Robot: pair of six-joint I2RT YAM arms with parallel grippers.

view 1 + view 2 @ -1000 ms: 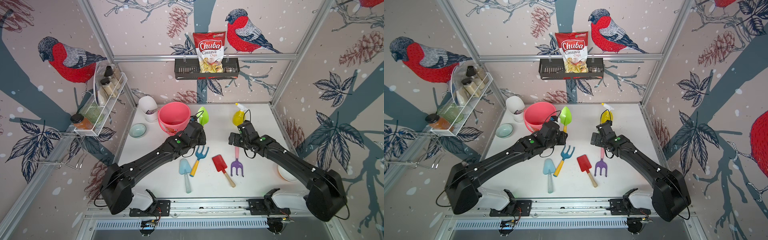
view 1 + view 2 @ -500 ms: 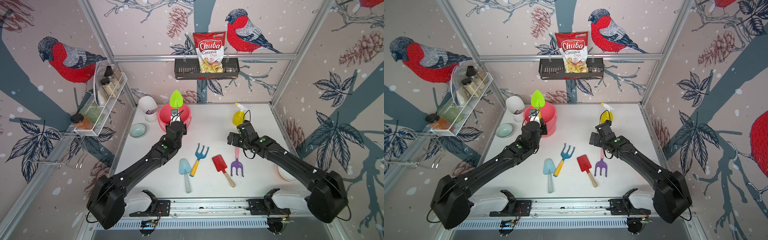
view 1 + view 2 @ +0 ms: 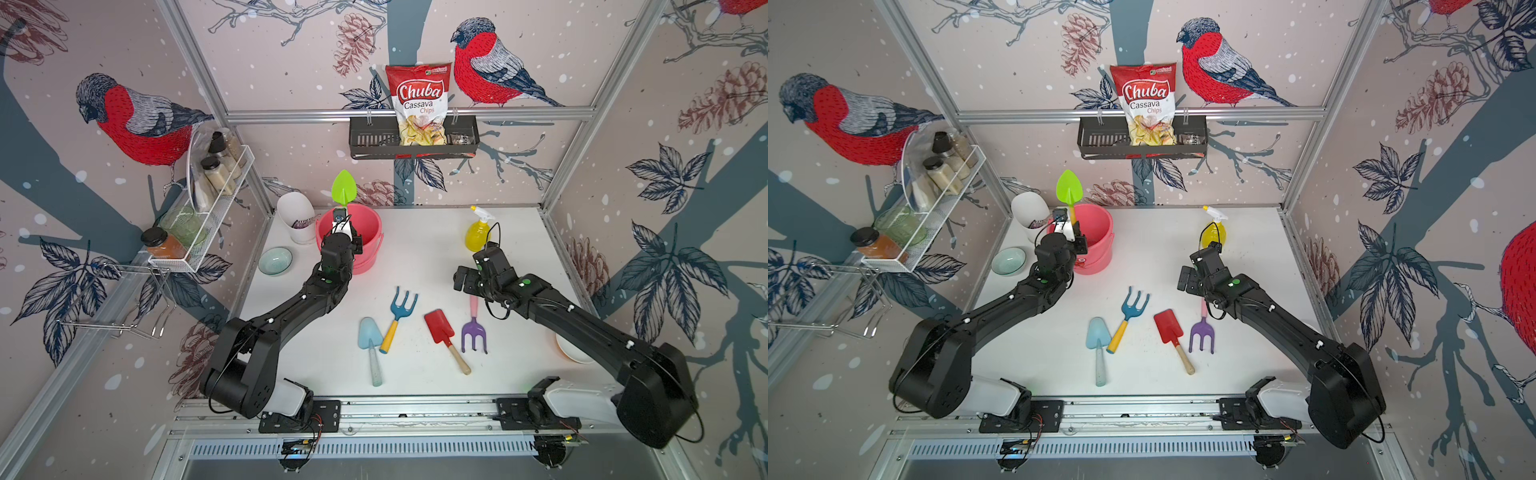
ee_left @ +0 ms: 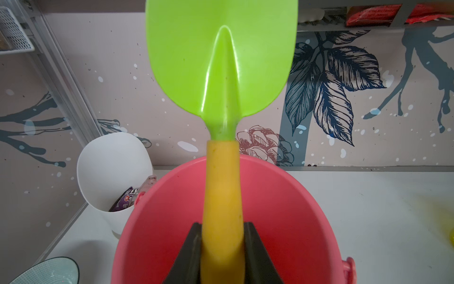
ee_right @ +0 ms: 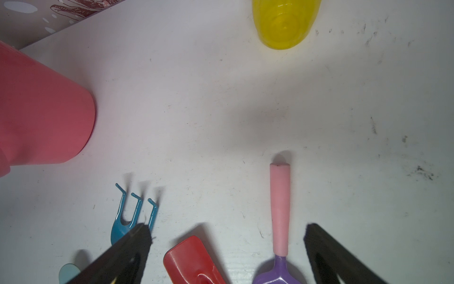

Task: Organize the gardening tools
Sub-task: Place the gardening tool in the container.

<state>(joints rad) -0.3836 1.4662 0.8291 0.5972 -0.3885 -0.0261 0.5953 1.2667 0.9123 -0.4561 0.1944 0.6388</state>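
My left gripper (image 3: 341,220) is shut on the yellow handle of the green trowel (image 3: 344,188). It holds the trowel upright, blade up, over the mouth of the pink bucket (image 3: 368,257). In the left wrist view the fingers (image 4: 194,248) clamp the handle above the bucket's inside (image 4: 282,221). My right gripper (image 3: 463,278) hangs open and empty above the table. The purple-pink fork (image 5: 279,209) and the red shovel (image 5: 194,258) lie on the table, well below its fingers. The blue-yellow fork (image 3: 401,307) and light-blue trowel (image 3: 370,338) lie mid-table. The yellow spray bottle (image 3: 478,235) stands behind the right gripper.
A white cup (image 3: 296,216) and a teal bowl (image 3: 275,260) sit left of the bucket. A wire rack with jars (image 3: 208,199) hangs on the left wall. On the back wall hangs a black shelf (image 3: 365,143) with a chips bag. A pale bowl (image 3: 571,353) lies under the right arm.
The left arm has swung the green trowel leftward from the bucket's right side and raised it upright over the bucket. The right arm has stayed put.
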